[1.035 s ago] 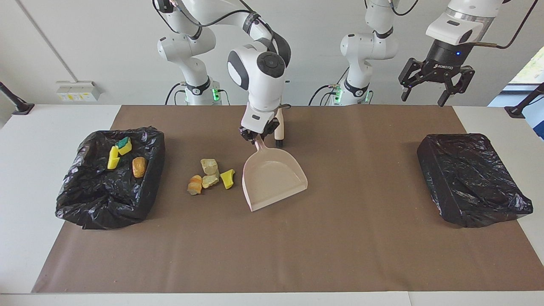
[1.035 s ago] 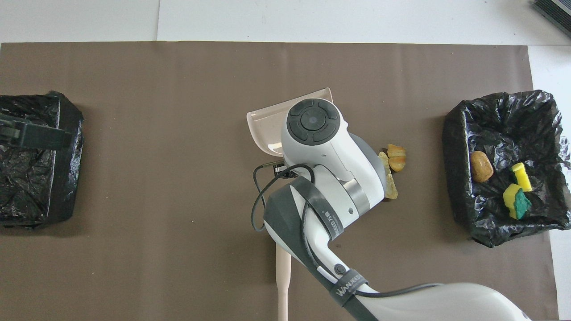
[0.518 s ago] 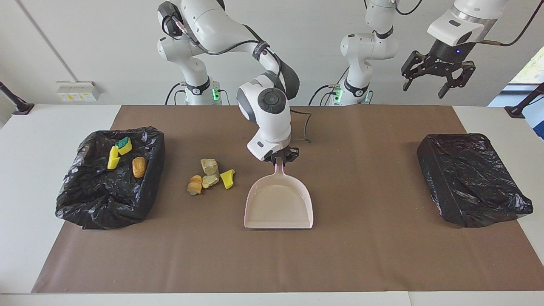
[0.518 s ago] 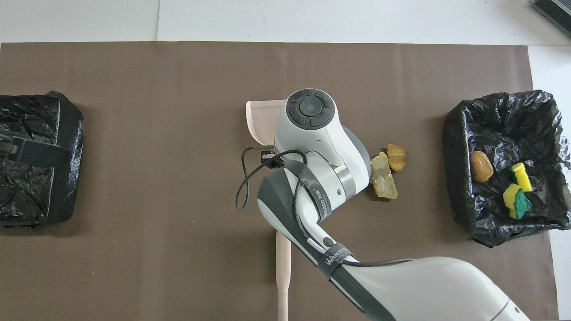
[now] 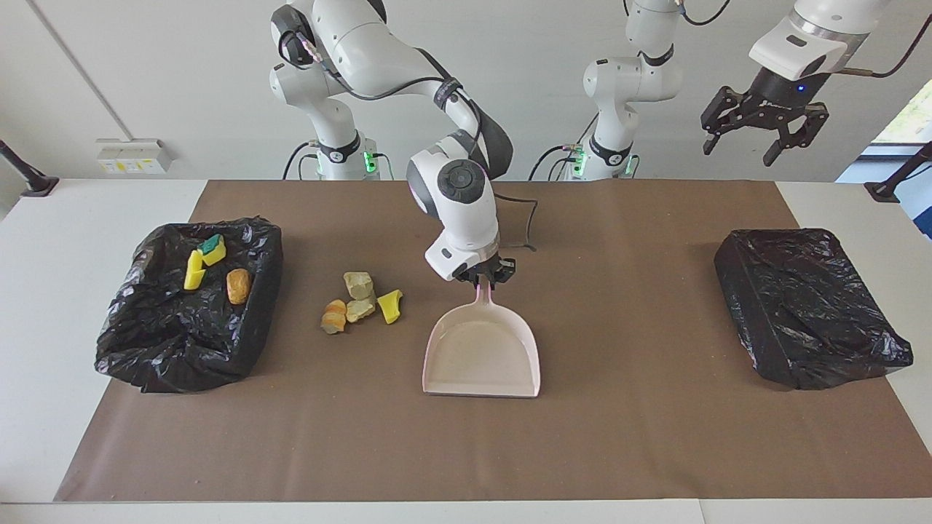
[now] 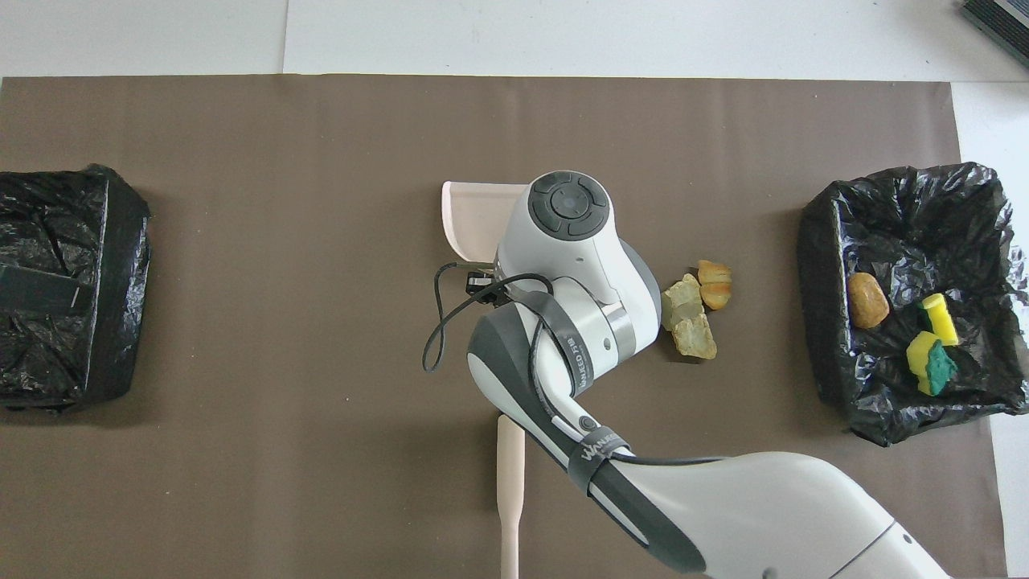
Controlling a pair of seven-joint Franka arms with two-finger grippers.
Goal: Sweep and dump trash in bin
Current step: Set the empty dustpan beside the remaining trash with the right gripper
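My right gripper (image 5: 486,279) is shut on the handle of the pale pink dustpan (image 5: 482,353). The pan sits low at the middle of the brown mat, its mouth facing away from the robots. In the overhead view my right arm covers most of the dustpan (image 6: 474,217). A pile of trash (image 5: 360,298), tan and orange-brown chunks and a yellow sponge piece, lies on the mat beside the pan, toward the right arm's end; it also shows in the overhead view (image 6: 691,310). My left gripper (image 5: 757,142) is open, raised high over its end of the table.
A black-lined bin (image 5: 167,349) at the right arm's end holds a green-topped sponge (image 5: 212,248), a yellow sponge piece (image 5: 193,271) and an orange-brown chunk (image 5: 238,285). A second black-lined bin (image 5: 808,306) stands at the left arm's end. A pale brush handle (image 6: 510,482) lies nearer to the robots.
My right gripper has lowered the dustpan and turned its mouth to face away from the robots. My left gripper has drifted toward its end of the table.
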